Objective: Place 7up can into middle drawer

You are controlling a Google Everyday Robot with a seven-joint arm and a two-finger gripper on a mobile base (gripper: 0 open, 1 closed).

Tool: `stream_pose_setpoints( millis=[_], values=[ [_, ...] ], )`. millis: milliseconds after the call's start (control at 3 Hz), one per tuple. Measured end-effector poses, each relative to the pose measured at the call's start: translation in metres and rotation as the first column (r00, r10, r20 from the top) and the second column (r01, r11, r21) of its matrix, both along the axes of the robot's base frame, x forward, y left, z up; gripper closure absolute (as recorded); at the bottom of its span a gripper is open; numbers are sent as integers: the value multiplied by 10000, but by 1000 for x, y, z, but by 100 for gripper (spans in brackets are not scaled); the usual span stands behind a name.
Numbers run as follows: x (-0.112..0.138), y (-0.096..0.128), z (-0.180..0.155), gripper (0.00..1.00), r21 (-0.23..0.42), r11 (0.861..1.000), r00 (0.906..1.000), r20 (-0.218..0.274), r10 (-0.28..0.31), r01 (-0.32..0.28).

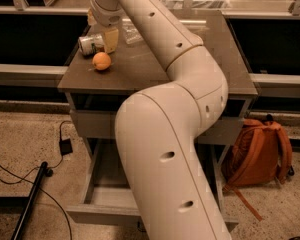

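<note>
The pincer (109, 41) sits at the counter's (140, 76) far left corner, right beside the can (91, 44), which lies on its side just to its left. The pincer is spread, not pinching. For a clean pick it likely needs to close across the can's round body, not its ends, and avoid nudging the orange (101, 61) just in front. Count: one can, one orange, one clear bottle (132, 34) just right, one open drawer (100, 215) far below, one backpack (260, 149).
</note>
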State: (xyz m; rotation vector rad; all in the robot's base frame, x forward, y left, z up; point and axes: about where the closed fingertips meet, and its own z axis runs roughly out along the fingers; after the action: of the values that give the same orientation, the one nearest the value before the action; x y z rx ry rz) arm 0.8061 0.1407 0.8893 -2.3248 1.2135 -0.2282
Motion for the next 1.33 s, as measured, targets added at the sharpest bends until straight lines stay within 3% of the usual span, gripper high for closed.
stream_pose_setpoints(
  millis=[667, 1333],
  values=[
    [21, 3, -9, 42, 59, 9995, 9995, 107, -300, 299],
    [31, 4, -19, 40, -44, 9987, 9986, 121, -507, 508]
  ],
)
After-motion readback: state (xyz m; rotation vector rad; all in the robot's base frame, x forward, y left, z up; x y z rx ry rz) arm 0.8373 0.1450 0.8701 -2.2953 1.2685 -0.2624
